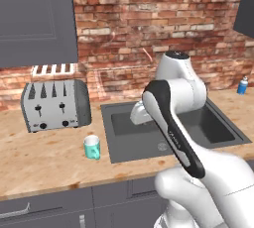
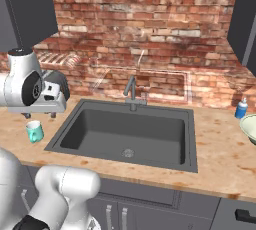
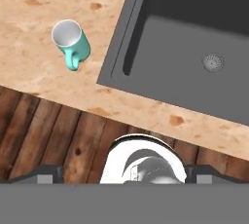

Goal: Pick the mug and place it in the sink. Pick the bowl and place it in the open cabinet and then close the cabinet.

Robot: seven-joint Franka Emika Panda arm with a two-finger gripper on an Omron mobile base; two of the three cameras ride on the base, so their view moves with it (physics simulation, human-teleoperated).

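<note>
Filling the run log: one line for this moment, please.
mug: upright on counter, left of sink | jaws: open, empty | bowl: counter, right

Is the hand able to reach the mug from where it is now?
Probably yes. The mug stands upright on open counter beside the sink, nothing crowds it, and the hand looks open above.

Teal mug [image 3: 72, 42] with white inside, dark grey sink [image 2: 131, 133], speckled tan counter [image 1: 44, 152], red-brick wall [image 2: 145, 29]
</note>
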